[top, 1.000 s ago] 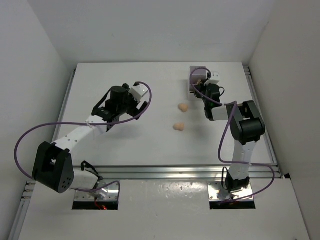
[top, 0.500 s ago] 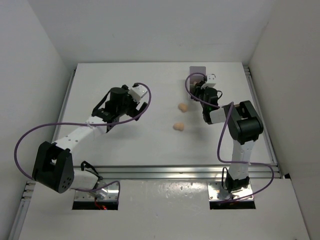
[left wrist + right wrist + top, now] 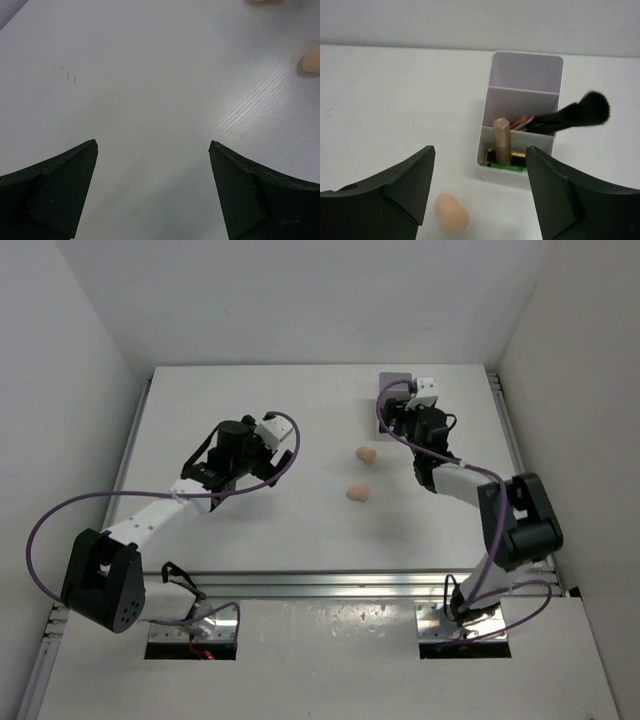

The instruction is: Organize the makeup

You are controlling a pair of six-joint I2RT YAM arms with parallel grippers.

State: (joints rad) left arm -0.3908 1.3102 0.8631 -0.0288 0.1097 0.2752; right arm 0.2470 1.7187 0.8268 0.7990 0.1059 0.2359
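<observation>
My right pincer [image 3: 480, 148] is hanging open and empty near a peach sponge [image 3: 451, 220] lying loose on the table [image 3: 380, 100]. Held high, it is facing the white box [image 3: 526, 72] beyond, where a black brush [image 3: 590, 111] is leaning out.

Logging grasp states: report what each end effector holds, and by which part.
Nothing. The left end effector and right end effector are both open and empty.

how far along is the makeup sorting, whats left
Mostly done: a black brush, a gold tube and a green item already stand in the white box. Nothing is in hand; the left gripper and the right gripper are both open and empty. Left: one peach sponge and a second peach sponge lie on the table, outside the box.
</observation>
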